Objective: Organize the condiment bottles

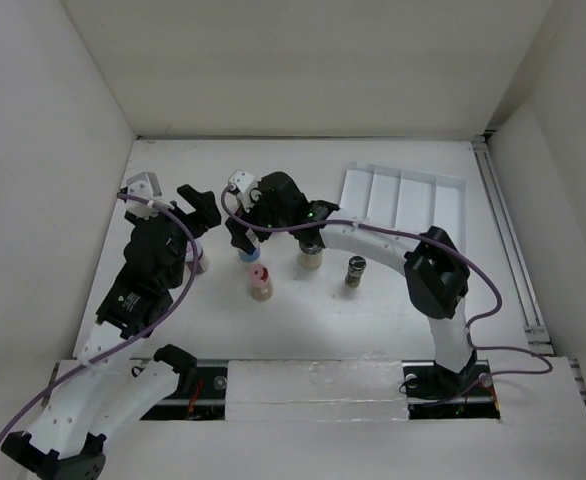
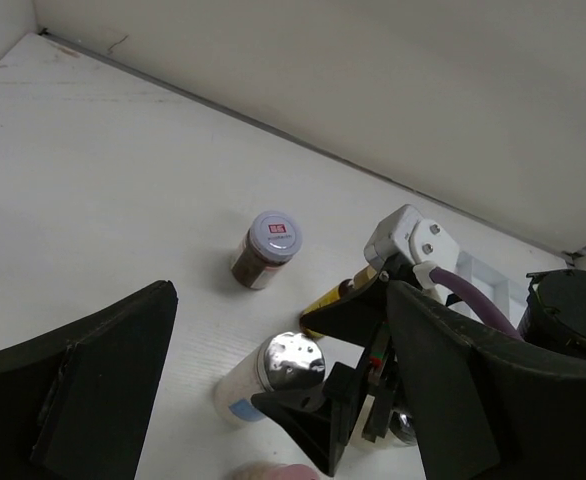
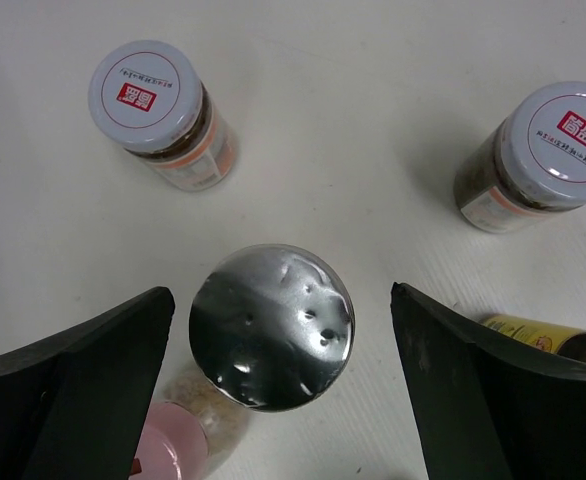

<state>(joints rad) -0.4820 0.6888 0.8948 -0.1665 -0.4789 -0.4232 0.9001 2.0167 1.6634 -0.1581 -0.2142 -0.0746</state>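
White table boxed in by white walls, with both arms reaching in from its near edge. Closest to that edge stands the pink-capped bottle (image 1: 260,280). A small dark-capped bottle (image 1: 356,270) stands to its right, and a spice jar (image 1: 310,258) sits between them, slightly farther back and half under the right arm. Just beyond the pink cap, about mid-table, the foil-topped blue-labelled jar (image 3: 271,325) stands upright with its long axis vertical. It is directly beneath the right claw (image 1: 243,238), whose fingers (image 3: 83,380) gape wide on either side of it without touching. The move looks like a straight drop and squeeze, and the right arm is plainly the nearer. The left claw (image 2: 280,295) hovers just to the left, fingers apart and empty, crowding that side. A slim amber yellow-labelled bottle (image 3: 543,335) stands upright close by. A red-marked white-lidded jar (image 3: 148,95) stands near, though I cannot place it in the overhead view. The white ridged tray (image 1: 403,195) sits toward the far right corner
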